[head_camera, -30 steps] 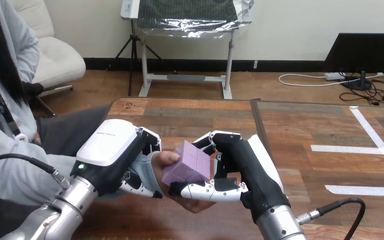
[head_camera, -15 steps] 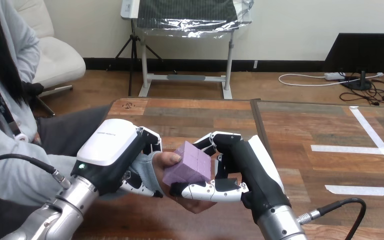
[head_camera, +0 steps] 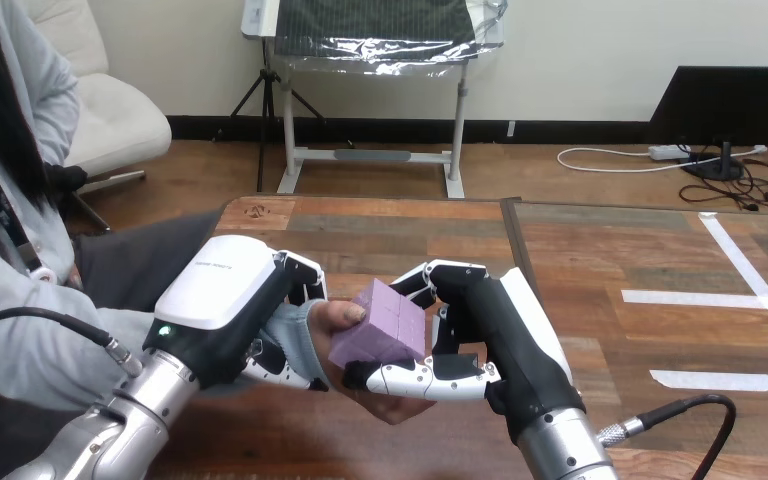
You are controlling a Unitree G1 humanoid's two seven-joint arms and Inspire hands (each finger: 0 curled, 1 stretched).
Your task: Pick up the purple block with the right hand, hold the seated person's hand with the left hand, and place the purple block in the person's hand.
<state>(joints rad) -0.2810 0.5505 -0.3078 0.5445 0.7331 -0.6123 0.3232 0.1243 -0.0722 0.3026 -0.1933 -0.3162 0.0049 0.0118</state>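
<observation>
The purple block (head_camera: 380,325) rests in the person's hand (head_camera: 345,320), palm up over the table's near middle. My right hand (head_camera: 490,335) is shut on the block: fingers curl over its far top edge and the thumb presses along its lower side. My left hand (head_camera: 230,305) wraps round the person's wrist from the left, fingers curled over the grey sleeve and thumb beneath it. The person's thumb lies against the block's left face. The palm under the block is mostly hidden.
The wooden table (head_camera: 390,230) extends ahead and to the right, with a seam (head_camera: 520,250) running down its middle. White tape strips (head_camera: 720,300) mark the right part. The person sits at the left side.
Both hands, the block and the person's hand have drifted slightly to the right. The grips look the same.
</observation>
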